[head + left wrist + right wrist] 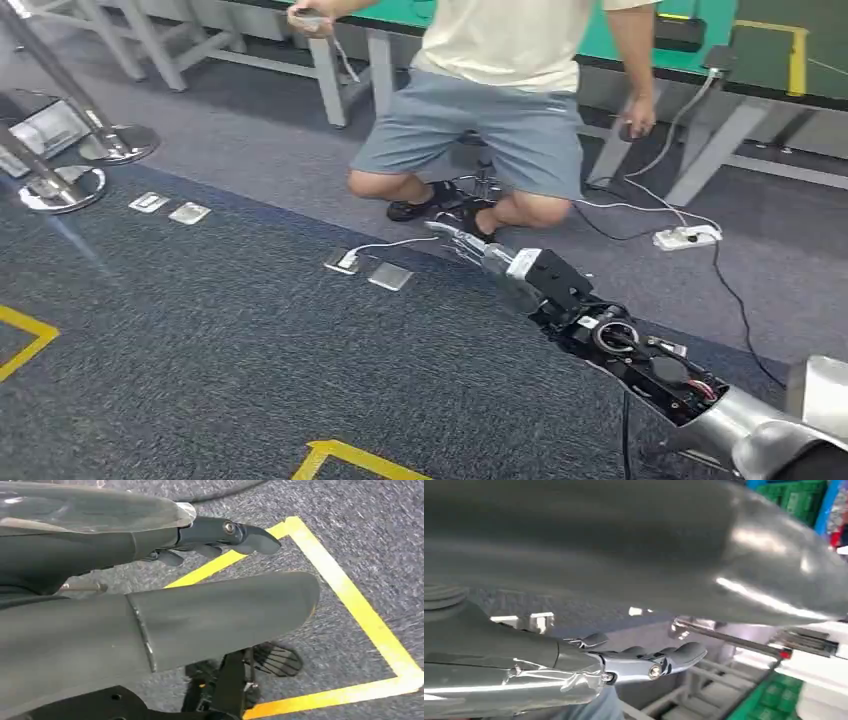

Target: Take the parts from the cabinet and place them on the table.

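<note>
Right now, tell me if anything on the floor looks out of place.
A white power strip lies loose on the carpet with cables trailing across it, close beside the seated person. The right hand reaches out toward that person's feet. Green storage bins on a blue rack can be seen.

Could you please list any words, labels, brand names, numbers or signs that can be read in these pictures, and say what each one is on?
None can be read.
The white label on the robot's silver right arm is too blurred to read.
The yellow tape lines on the grey carpet carry no lettering.
</note>
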Controlling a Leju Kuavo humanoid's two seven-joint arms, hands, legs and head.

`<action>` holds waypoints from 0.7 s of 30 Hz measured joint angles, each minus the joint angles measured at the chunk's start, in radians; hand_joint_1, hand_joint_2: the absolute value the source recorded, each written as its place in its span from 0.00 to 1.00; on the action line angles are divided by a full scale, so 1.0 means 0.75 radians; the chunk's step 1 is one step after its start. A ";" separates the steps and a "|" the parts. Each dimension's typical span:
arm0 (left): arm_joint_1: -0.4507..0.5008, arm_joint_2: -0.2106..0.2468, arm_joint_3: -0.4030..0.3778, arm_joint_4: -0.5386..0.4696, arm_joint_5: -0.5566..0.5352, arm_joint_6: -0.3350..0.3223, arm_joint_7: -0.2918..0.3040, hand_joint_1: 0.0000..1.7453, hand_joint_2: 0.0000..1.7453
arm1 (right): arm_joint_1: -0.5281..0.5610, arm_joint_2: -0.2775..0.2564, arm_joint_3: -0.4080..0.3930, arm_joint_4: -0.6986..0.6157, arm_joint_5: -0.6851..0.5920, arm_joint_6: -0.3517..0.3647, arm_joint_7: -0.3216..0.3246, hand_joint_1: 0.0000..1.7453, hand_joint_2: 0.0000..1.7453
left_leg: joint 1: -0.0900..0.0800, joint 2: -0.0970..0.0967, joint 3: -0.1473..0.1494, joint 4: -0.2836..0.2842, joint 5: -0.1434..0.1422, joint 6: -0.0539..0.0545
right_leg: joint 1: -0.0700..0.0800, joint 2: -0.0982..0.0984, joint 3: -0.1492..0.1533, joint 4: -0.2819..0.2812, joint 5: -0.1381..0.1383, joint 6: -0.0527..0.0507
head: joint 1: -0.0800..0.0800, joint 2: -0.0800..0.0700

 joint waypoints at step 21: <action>0.007 -0.003 -0.001 0.001 0.033 0.007 0.004 0.00 0.00 | 0.014 -0.003 -0.122 0.478 -0.002 -0.039 -0.053 0.00 0.00 | -0.018 0.119 -0.014 0.038 -0.011 -0.025 | 0.004 -0.114 0.163 -0.388 0.218 -0.061 | -0.026 0.000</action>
